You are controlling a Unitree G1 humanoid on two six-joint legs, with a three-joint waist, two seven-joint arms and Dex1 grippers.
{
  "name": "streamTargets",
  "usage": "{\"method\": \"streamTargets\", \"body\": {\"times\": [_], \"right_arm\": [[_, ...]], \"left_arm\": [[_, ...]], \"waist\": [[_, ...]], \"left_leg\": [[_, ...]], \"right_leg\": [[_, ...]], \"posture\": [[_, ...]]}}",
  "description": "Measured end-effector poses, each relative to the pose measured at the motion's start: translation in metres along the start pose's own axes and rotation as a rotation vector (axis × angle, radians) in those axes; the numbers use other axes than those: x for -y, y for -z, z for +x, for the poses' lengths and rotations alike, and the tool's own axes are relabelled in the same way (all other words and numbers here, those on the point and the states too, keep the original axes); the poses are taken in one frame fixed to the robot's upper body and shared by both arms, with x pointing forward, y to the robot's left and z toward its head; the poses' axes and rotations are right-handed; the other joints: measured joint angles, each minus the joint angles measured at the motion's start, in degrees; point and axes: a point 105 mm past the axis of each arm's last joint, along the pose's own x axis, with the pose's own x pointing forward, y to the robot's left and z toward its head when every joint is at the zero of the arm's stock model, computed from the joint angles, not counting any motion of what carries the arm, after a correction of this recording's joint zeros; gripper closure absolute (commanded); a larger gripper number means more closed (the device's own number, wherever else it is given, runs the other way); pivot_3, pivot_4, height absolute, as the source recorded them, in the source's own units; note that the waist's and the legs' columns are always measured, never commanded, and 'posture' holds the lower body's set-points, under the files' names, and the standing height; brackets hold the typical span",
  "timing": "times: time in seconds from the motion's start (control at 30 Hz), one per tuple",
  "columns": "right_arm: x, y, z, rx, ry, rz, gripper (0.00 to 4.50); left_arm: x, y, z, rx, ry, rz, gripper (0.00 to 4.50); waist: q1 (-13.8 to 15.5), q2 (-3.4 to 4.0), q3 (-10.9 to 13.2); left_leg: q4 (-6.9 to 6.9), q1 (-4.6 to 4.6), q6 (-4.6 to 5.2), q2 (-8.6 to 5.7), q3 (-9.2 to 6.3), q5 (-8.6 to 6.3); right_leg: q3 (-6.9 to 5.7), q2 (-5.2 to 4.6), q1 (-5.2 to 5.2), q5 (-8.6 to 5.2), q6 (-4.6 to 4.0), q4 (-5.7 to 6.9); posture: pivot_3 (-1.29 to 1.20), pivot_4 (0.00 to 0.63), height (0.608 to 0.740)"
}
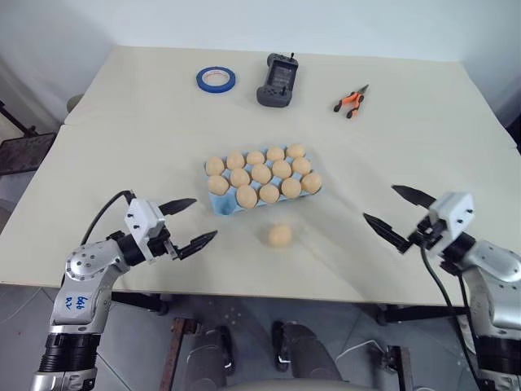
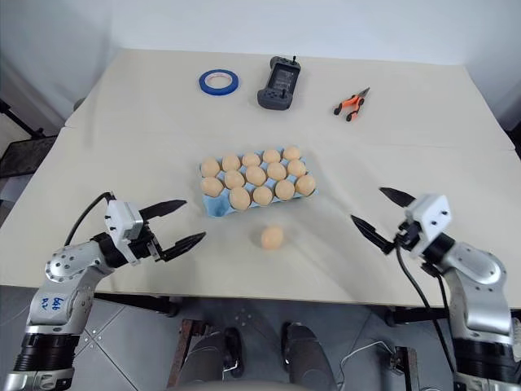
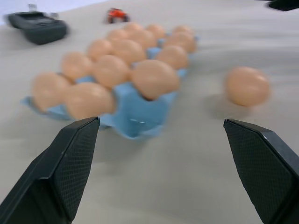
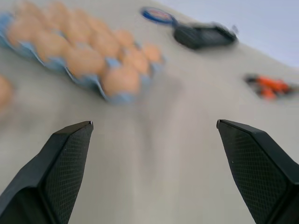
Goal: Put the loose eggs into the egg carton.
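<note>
one loose egg (image 1: 280,235) seen on the counter (image 1: 146,122), between both wide-open empty pincers, left pincer (image 1: 187,221) at 9 o'clock, right pincer (image 1: 395,212) at 3 o'clock, egg carton (image 1: 262,177) at 12 o'clock, fourteen eggs counted inside

The egg carton (image 2: 259,182) sits mid-bench (image 2: 423,155), nearly full. One loose egg (image 2: 272,237) lies just near of it. The left end effector (image 2: 181,223) and right end effector (image 2: 377,213) flank it, both open and empty.
</note>
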Motion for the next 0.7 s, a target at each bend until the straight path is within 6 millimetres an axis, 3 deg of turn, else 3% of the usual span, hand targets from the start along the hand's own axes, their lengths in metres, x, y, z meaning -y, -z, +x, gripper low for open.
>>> {"method": "streamTargets", "body": {"times": [0.17, 0.4, 0.7], "right_arm": [[0.001, 0.011, -0.010, -0.002, 0.002, 0.003, 0.06], [-0.011, 0.009, -0.004, 0.016, -0.133, 0.004, 0.06], [-0.073, -0.025, 0.043, 0.083, -0.525, 0.052, 0.06]], "left_arm": [[0.011, -0.006, 0.014, 0.016, 0.131, 0.031, 0.00], [0.006, -0.002, 0.011, -0.009, 0.137, 0.038, 0.00], [0.007, 0.006, -0.002, -0.040, 0.114, 0.035, 0.00]], "waist": [[-0.12, 0.01, 0.00], [-0.13, 0.02, 0.00], [0.28, 0.02, 0.00]], "left_leg": [[0.11, 0.06, 0.09, -0.06, 0.01, 0.06], [0.15, 0.05, 0.14, -0.04, 0.00, 0.08], [0.13, 0.03, 0.13, 0.00, -0.07, 0.08]], "right_leg": [[0.15, 0.02, 0.06, -0.04, -0.10, 0.00], [0.16, 0.02, 0.07, -0.02, -0.09, 0.02], [0.11, 0.01, 0.02, -0.07, -0.18, 0.07]], "posture": [[0.00, 0.150, 0.740], [0.00, 0.150, 0.740], [0.00, 0.150, 0.740]]}}
